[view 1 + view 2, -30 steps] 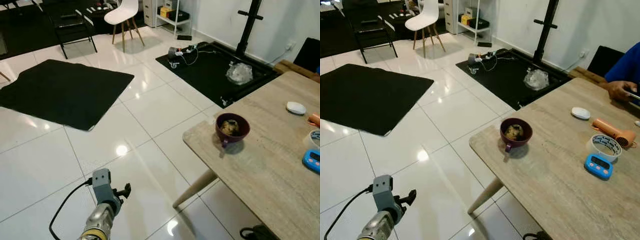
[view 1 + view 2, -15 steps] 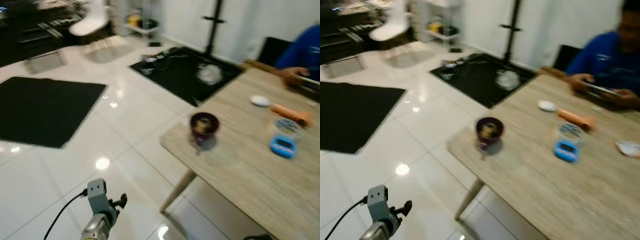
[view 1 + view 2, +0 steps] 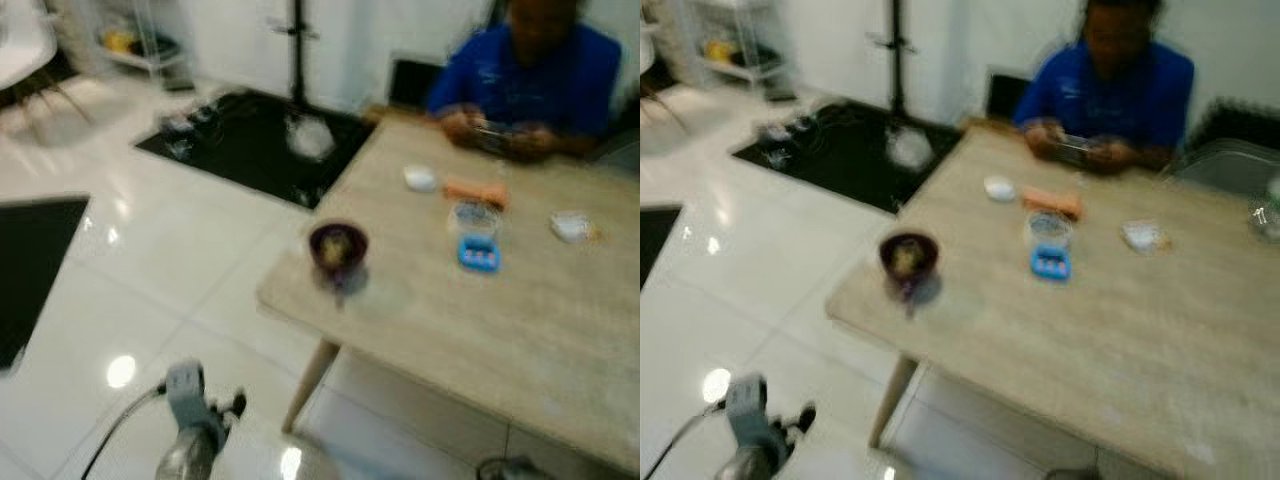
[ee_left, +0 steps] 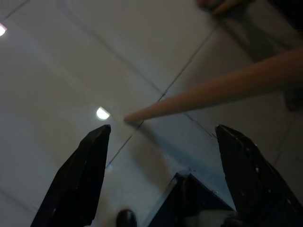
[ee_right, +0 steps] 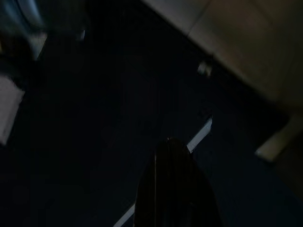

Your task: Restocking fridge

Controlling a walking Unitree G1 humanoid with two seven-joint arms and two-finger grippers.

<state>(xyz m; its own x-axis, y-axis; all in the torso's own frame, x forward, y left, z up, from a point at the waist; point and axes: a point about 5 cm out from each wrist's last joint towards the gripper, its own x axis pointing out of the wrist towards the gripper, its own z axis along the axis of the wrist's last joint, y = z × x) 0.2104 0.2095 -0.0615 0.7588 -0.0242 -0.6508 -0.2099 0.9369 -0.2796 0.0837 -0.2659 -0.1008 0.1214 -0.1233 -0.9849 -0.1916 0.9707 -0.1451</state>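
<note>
The eye views are blurred. A purple bowl [image 3: 338, 245] with food in it stands near the corner of a light wooden table [image 3: 470, 330]. My left arm [image 3: 190, 430] hangs low over the white tiled floor, left of that corner. In the left wrist view my left gripper [image 4: 161, 130] is open with nothing between its fingers; below it are floor tiles and a slanted wooden table leg [image 4: 213, 92]. The right wrist view is very dark; there my right gripper [image 5: 169, 143] has its fingers pressed together, with nothing in them.
A person in a blue shirt [image 3: 530, 80] sits at the far side of the table, hands on a device. On the table lie a blue timer [image 3: 478, 254], a roll of tape [image 3: 475, 214], an orange item [image 3: 475, 190] and a white mouse [image 3: 420, 178]. A black mat with a stand [image 3: 260, 140] lies beyond.
The camera has swung to the right: the table and bowl have shifted left in the picture and the seated person has come into full view. My left arm still hangs low.
</note>
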